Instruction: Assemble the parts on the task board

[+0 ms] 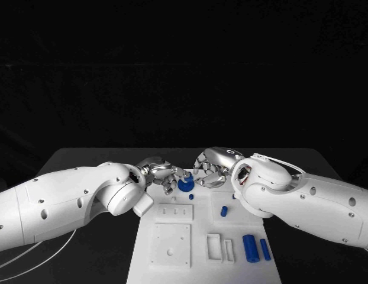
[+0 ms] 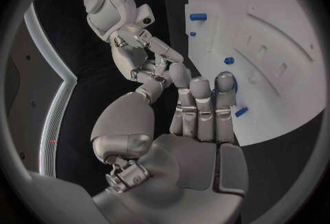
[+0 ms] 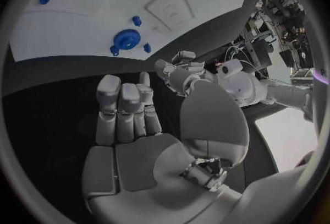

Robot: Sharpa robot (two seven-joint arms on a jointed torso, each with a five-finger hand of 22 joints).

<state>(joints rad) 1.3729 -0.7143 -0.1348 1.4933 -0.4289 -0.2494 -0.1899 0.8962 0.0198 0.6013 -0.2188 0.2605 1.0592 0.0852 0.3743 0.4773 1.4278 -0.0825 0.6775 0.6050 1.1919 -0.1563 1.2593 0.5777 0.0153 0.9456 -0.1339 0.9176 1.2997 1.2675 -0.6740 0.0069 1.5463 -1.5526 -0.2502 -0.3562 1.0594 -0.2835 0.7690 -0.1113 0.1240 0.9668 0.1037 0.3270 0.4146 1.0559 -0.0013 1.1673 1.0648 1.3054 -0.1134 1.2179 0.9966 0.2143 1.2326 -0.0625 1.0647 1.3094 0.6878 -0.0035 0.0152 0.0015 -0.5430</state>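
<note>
Black desk [image 1: 90, 155], white board [image 1: 203, 236] lying at its middle, long side running toward the robot.

Round blue disc [image 1: 186, 184] with a raised hub sits at the board's far end. A small blue peg [image 1: 191, 196] is on the board just nearer than the disc. A short blue pin [image 1: 224, 210] lies further down, toward the board's right side. Two blue cylinders, one thick [image 1: 251, 248] and one thin [image 1: 265, 249], lie side by side near the board's near right corner.

Left hand [image 1: 160, 173] hovers at the far left corner of the board, just beside the disc. In the left wrist view its fingers [image 2: 201, 104] stand straight and close together, thumb held apart, nothing between them; fingertips reach the board's edge next to the disc [image 2: 230, 82], contact cannot be told.

Right hand [image 1: 211, 168] is at the board's far end, just right of the disc, near the left hand. In the right wrist view its fingers [image 3: 122, 109] rise side by side, thumb off to the side, holding nothing; the disc [image 3: 126, 40] lies beyond the fingertips, apart from them.
</note>
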